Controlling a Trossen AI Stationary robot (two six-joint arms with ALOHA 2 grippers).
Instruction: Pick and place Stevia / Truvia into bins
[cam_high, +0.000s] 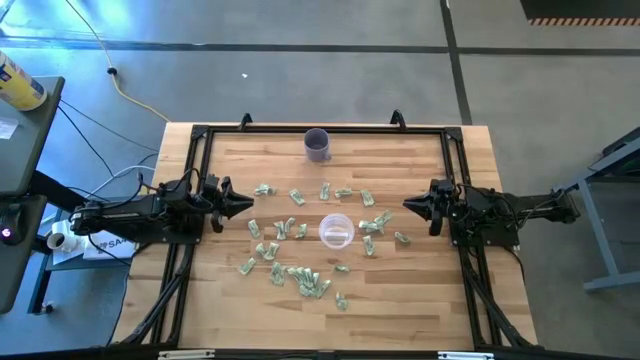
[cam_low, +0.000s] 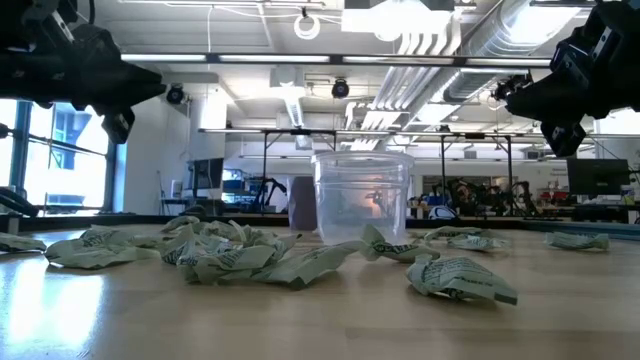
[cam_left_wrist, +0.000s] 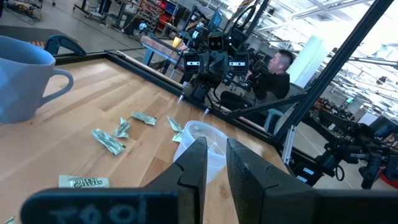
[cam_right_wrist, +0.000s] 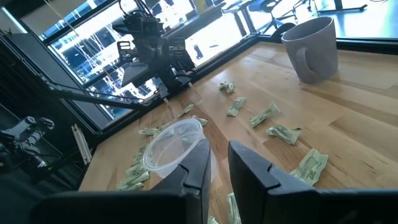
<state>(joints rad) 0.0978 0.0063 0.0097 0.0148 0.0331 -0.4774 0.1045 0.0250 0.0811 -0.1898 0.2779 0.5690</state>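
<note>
Many pale green and white sachets (cam_high: 300, 270) lie flat and crumpled across the middle of the wooden table; they also show in the low view (cam_low: 250, 255). The clear cup (cam_high: 336, 231) stands upright among them, and it also shows in the low view (cam_low: 362, 195). My left gripper (cam_high: 248, 205) hovers above the table to the left of the sachets, fingers a narrow gap apart and empty (cam_left_wrist: 216, 163). My right gripper (cam_high: 406, 203) hovers to their right, also narrowly open and empty (cam_right_wrist: 219, 163). Both point at the clear cup.
An opaque purple cup (cam_high: 317, 145) stands near the table's far edge. A black frame (cam_high: 200, 135) runs around the tabletop. A person (cam_left_wrist: 277, 71) sits beyond the table's right side. Bare wood lies at the near edge (cam_high: 400, 320) and the far corners.
</note>
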